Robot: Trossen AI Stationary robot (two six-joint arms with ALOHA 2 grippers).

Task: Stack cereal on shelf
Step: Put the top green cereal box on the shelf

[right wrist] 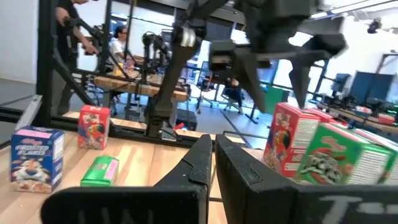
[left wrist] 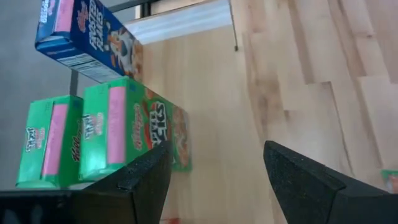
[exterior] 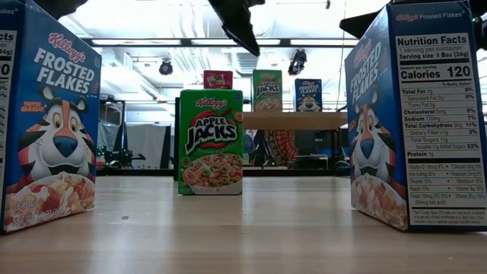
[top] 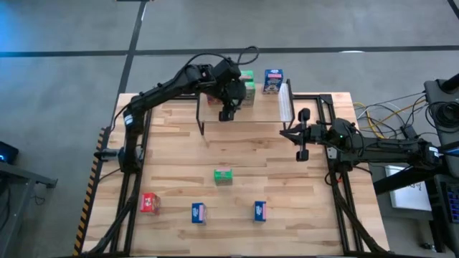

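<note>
Holding my left gripper point(top: 228, 109) above the small wooden-topped shelf point(top: 269, 111), fingers partly open and empty, two green cereal boxes point(top: 248, 92) just beside it on the shelf, blue cereal box point(top: 272, 81) near, right gripper point(top: 302, 135) closed, empty, beside the shelf's end.

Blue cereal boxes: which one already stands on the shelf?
The blue box at the table's far edge, beside the green ones; the other two stand near the front edge.

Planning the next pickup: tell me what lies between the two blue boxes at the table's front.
Nothing. In the high view the tabletop between one blue box and the other is bare wood; the green box lies farther back.
</note>
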